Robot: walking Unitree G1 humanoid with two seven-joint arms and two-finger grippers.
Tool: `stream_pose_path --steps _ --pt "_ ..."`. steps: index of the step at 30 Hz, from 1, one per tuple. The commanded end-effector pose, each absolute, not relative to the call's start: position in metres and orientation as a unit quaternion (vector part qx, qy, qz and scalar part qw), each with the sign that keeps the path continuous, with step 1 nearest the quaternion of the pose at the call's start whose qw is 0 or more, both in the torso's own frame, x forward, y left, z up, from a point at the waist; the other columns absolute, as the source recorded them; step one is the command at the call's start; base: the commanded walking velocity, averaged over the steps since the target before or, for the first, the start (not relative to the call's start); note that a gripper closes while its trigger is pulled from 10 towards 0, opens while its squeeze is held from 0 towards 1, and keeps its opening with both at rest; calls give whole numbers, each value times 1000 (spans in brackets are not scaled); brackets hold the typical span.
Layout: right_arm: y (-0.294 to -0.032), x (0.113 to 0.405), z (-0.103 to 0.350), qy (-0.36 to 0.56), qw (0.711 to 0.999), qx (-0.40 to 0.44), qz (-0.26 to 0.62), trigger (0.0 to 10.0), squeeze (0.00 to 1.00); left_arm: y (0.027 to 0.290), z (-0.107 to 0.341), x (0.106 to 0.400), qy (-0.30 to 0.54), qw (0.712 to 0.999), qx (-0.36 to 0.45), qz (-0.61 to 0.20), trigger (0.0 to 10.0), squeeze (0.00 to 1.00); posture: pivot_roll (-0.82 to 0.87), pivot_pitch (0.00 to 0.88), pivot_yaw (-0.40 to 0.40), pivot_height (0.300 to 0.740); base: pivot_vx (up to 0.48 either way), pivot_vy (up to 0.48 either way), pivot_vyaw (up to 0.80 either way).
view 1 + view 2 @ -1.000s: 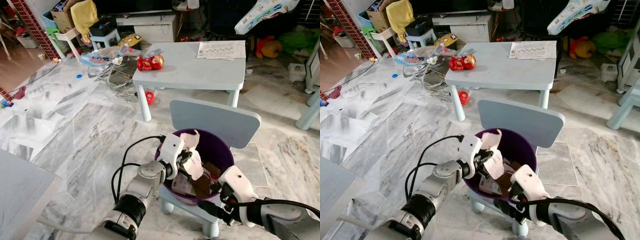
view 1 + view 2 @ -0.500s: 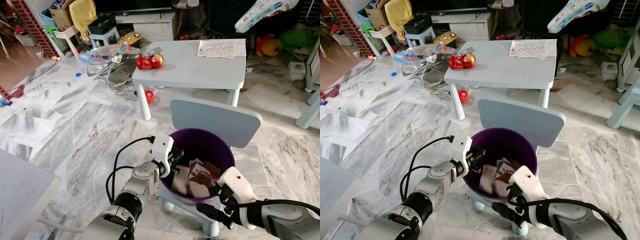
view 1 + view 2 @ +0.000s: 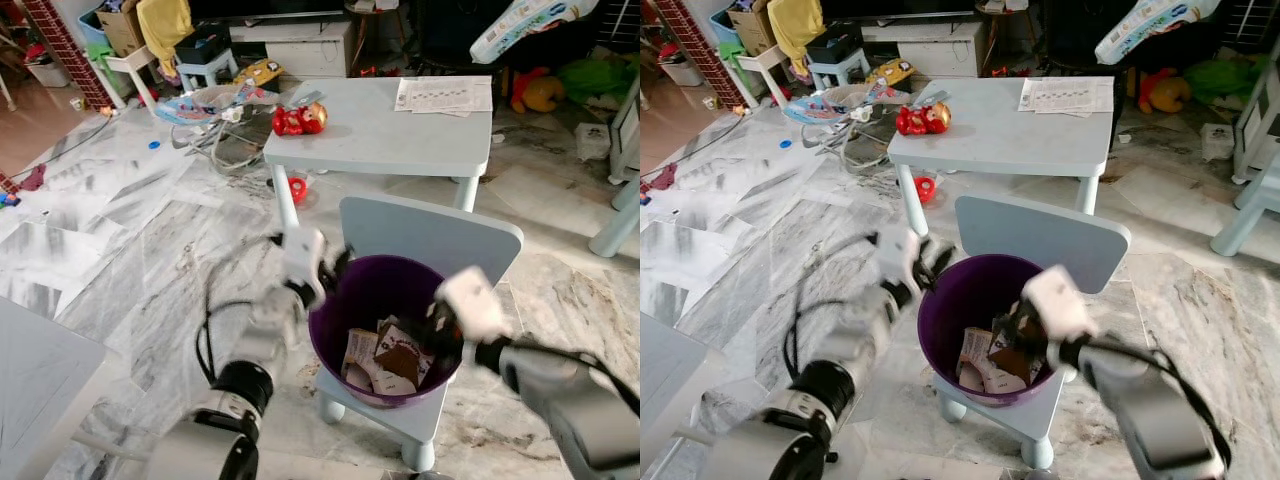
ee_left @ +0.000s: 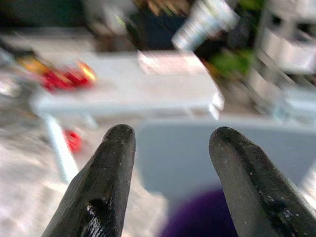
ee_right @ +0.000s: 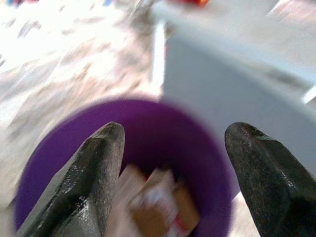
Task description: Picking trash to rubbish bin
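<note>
Marble floor; trash [image 3: 385, 358] in purple bin [image 3: 335, 330] between 2 spread (empty) grippers.

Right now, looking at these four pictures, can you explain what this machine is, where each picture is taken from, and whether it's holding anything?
It's a two-armed robot. Two pictures come from cameras in its head, looking down; two come from cameras on its wrists, looking along each gripper's black fingers. A purple bin with paper and cardboard trash sits on a pale blue child's chair. The left gripper and right gripper are both open and hold nothing, blurred beside the bin's rim. Behind stands a pale blue table with a red toy.
</note>
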State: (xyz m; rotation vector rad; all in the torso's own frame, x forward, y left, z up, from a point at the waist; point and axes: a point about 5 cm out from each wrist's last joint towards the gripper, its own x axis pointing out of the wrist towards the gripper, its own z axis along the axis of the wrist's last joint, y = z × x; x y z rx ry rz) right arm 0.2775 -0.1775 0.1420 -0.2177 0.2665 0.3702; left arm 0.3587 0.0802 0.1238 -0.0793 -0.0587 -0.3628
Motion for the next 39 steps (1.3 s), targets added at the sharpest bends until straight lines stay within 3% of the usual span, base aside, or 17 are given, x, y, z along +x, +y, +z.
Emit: stream_pose_path --steps 1,7,15,20,21,22,23,30,39 --pt "-177 284 149 101 976 -100 165 10000 39 97 132 360 -58 989 -34 -133 10000 1000 -149 79 127 740 0 0 0" --pt "-164 303 169 30 986 -75 146 10000 0 135 147 356 -101 995 -5 -22 10000 1000 -104 72 108 740 0 0 0" --pt "-129 326 206 -70 984 -16 162 10000 0 204 157 326 -129 983 45 123 10000 1000 -77 53 94 740 0 0 0" --pt "-119 331 216 -100 981 -2 167 10000 0 216 166 320 -144 975 63 157 10000 1000 -59 40 87 740 0 0 0" --pt "-116 332 217 -106 980 -1 169 10000 0 213 171 318 -149 974 69 158 10000 553 -55 35 84 740 0 0 0" --pt "-116 332 217 -106 980 -1 169 10000 0 213 171 318 -149 974 69 158 10000 553 -55 35 84 740 0 0 0" --pt "-114 334 217 -111 979 -3 172 10000 0 209 176 317 -154 973 72 157 10000 0 -53 32 82 740 0 0 0" --pt "-108 335 214 -115 978 -6 176 10000 0 193 184 317 -159 975 66 138 10000 0 -52 32 80 740 0 0 457" --pt "-108 336 211 -116 978 7 172 10000 0 193 184 316 -140 978 57 141 10000 0 -45 37 91 740 0 0 800"
